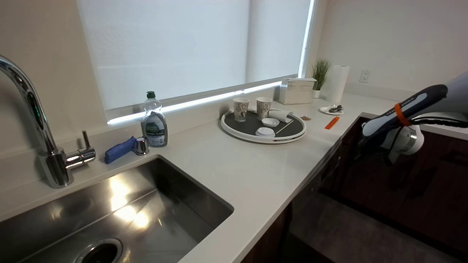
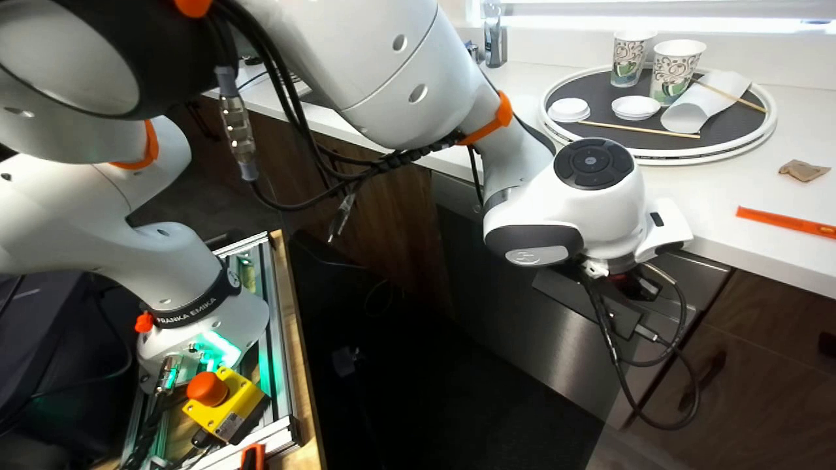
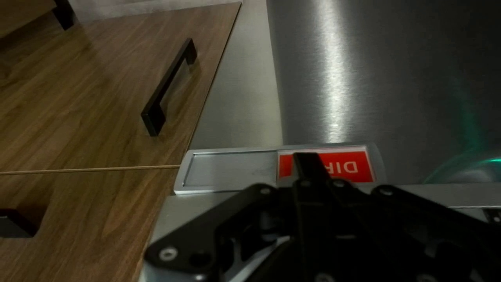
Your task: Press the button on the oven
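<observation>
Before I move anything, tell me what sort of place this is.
Most likely a kitchen: there is a steel sink, a chrome faucet beside it, and what looks like a dish-soap bottle nearby.

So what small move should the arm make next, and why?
Probably slide the shut gripper toward the dark patch with light marks at the wrist view's right edge: that might be a control on the steel-fronted appliance, while the gripper partly hides the red sign. The marks are too small to read.

Two patterned cups [image 1: 241,109] stand upright on a round tray [image 1: 243,128]. A green-capped bottle [image 1: 155,128] stands near the steel sink [image 1: 193,199].
</observation>
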